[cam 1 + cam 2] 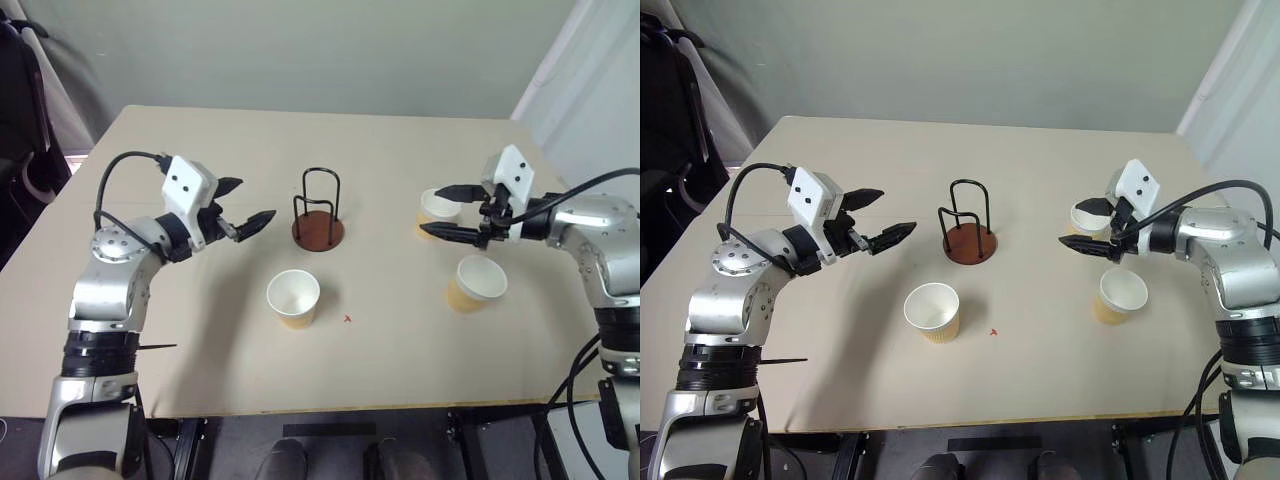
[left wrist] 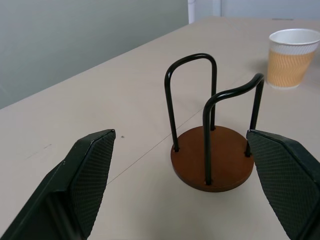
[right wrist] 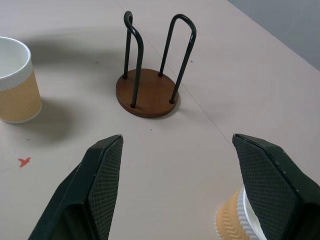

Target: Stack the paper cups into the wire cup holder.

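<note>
The wire cup holder (image 1: 318, 230), black loops on a reddish-brown disc, stands mid-table with nothing in it. One paper cup (image 1: 293, 298) stands upright in front of it. Two more paper cups stand at the right, one farther back (image 1: 437, 212) and one nearer (image 1: 478, 281). My left gripper (image 1: 254, 202) hovers open and empty left of the holder, pointing at it (image 2: 212, 162). My right gripper (image 1: 432, 211) hangs open and empty just above the farther right cup (image 3: 234, 220), pointing toward the holder (image 3: 146, 94).
The tan table (image 1: 400, 140) has a small red mark (image 1: 347, 319) near the front cup. A dark chair (image 1: 20, 110) stands off the table's left side, and a wall rises behind the far edge.
</note>
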